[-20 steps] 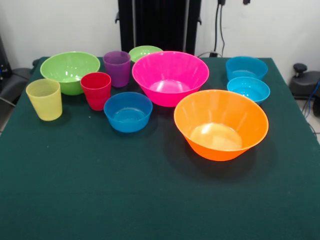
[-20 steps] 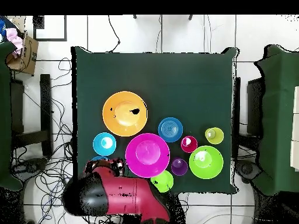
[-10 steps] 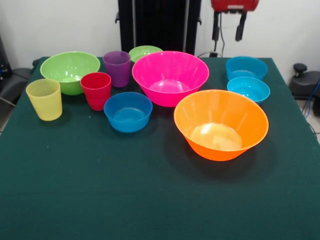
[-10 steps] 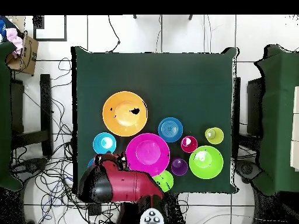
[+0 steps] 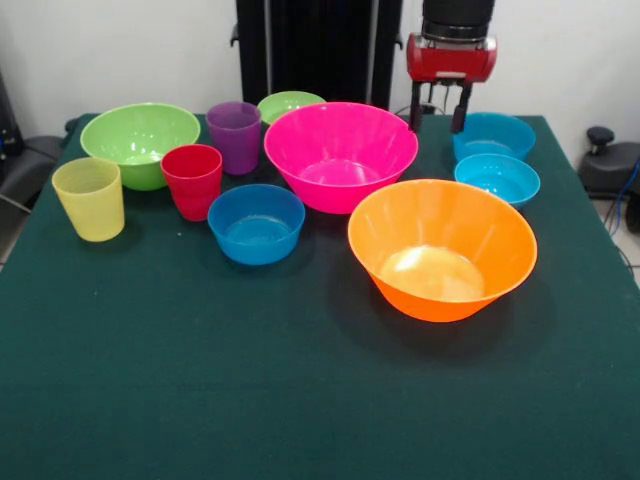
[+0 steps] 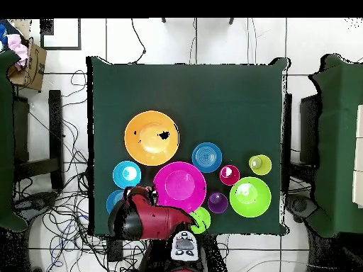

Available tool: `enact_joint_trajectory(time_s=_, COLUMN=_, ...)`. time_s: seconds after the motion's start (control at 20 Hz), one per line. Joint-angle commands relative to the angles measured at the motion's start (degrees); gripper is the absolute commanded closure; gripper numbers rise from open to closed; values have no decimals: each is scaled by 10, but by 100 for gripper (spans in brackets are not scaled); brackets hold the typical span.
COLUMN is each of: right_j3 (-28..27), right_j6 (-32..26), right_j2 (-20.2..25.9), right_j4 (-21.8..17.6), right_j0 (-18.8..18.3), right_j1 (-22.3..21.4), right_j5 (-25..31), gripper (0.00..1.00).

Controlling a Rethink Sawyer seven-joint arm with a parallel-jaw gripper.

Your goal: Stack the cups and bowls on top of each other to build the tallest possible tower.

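Note:
All the cups and bowls stand apart and upright on the green cloth. The yellow cup [image 5: 90, 198], red cup [image 5: 192, 180] and purple cup [image 5: 234, 136] are on the left, by the large green bowl [image 5: 140, 140]. The small green bowl [image 5: 290, 104] peeks out behind the pink bowl [image 5: 340, 155]. The orange bowl [image 5: 441, 247] is nearest. One blue bowl [image 5: 256, 222] sits in the middle and two blue bowls [image 5: 492, 135] [image 5: 497, 178] on the right. My gripper [image 5: 438, 115] hangs open and empty between the pink bowl and the far blue bowl.
From above, the red arm [image 6: 145, 218] covers part of one blue bowl [image 6: 113, 200] near the table [image 6: 213, 92] edge. A dark post [image 5: 318, 45] rises behind the bowls. Chairs and cables lie around the table.
The gripper has come down into the front view, from only its tips at the top edge to hanging just above the bowls. No cup or bowl has moved.

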Motion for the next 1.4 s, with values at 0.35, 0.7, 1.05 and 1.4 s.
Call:
enact_joint_trajectory(time_s=0.35, right_j3=28, right_j6=54, right_j2=-26, right_j4=-7, right_j0=22, right_j1=-184, right_j5=217, gripper=0)
enact_joint_trajectory(time_s=0.7, right_j3=31, right_j6=-1, right_j2=-18, right_j4=-26, right_j0=-31, right_j1=-251, right_j5=294, gripper=0)
enact_joint_trajectory(time_s=1.05, right_j3=47, right_j6=-95, right_j2=40, right_j4=-76, right_j0=-176, right_j1=-246, right_j5=264, gripper=0)
enact_joint_trajectory(time_s=1.4, right_j3=29, right_j6=-99, right_j2=95, right_j4=-169, right_j0=-280, right_j1=-183, right_j5=212, gripper=0)
